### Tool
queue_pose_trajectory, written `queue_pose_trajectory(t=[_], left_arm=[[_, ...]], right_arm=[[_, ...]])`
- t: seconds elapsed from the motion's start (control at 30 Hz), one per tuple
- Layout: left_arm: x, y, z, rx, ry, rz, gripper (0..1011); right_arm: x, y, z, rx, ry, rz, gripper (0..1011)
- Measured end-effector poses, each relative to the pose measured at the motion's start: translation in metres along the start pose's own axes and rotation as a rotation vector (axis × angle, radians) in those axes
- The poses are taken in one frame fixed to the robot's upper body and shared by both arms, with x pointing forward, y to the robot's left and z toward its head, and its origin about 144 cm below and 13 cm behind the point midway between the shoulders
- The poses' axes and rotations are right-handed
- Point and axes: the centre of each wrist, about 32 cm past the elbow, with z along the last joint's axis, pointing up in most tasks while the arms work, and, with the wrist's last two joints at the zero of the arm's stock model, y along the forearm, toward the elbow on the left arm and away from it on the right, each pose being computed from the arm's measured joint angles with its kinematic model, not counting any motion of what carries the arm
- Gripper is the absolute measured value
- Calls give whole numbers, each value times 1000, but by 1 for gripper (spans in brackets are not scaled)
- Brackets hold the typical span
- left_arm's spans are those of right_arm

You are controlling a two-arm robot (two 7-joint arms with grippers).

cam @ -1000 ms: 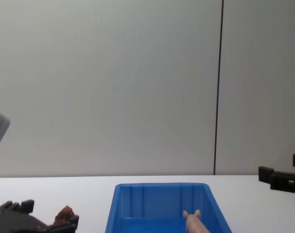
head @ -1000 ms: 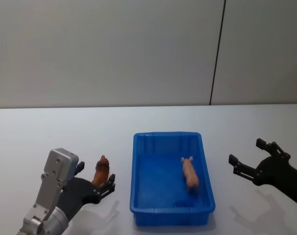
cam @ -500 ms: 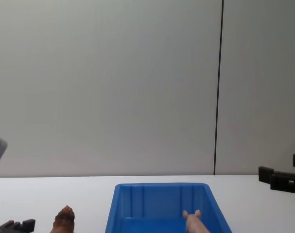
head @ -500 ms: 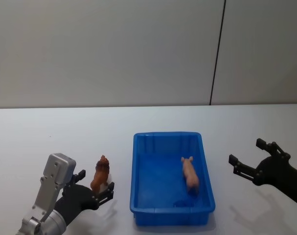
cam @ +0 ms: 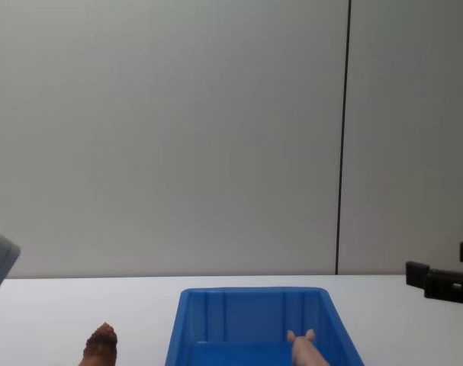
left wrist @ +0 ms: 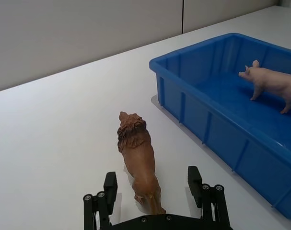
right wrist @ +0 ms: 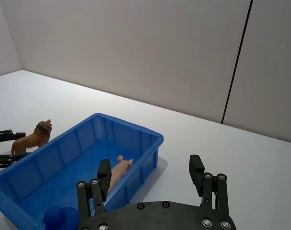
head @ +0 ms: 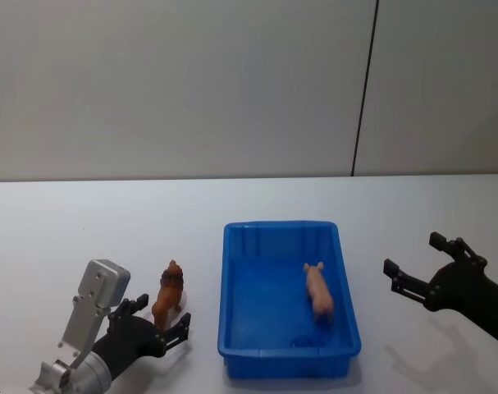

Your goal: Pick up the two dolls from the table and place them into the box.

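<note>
Flanking the brown doll (left wrist: 138, 163), spread left gripper (left wrist: 155, 191); box (left wrist: 207, 129) beside.

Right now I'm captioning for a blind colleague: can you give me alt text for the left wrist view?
The open left gripper straddles the rear of a brown lion doll standing on the white table. Beside it, a blue box holds a pink pig doll.

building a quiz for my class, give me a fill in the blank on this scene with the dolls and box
1. The pink doll lies inside the ____ box.
2. The brown doll stands on the ____, outside the box.
3. The left gripper is ____, one finger on each side of the brown doll's rear.
4. The right gripper is open, on the side of the box away from the ____ doll.

Missing words: blue; table; open; brown
</note>
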Motion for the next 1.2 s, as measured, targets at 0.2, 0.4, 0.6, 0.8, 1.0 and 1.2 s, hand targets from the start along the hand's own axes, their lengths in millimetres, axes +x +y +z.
queue_pose_trajectory(t=[0.2, 0.4, 0.6, 0.8, 1.0, 1.2], left_arm=[[4, -4, -2, 18, -8, -4, 808], [8, -8, -2, 26, -17, -2, 628], [11, -10, -3, 30, -25, -1, 425], [12, -10, -3, 24, -35, -1, 302], [13, -10, 1, 1, -47, -1, 302], [13, -10, 13, -48, -71, -2, 302]], right_arm=[[0, 0, 0, 0, 0, 0, 1001], [0, 0, 0, 0, 0, 0, 1001], [0, 0, 0, 0, 0, 0, 1001], [0, 0, 0, 0, 0, 0, 1001], [0, 0, 0, 0, 0, 0, 1001], [0, 0, 0, 0, 0, 0, 1001]])
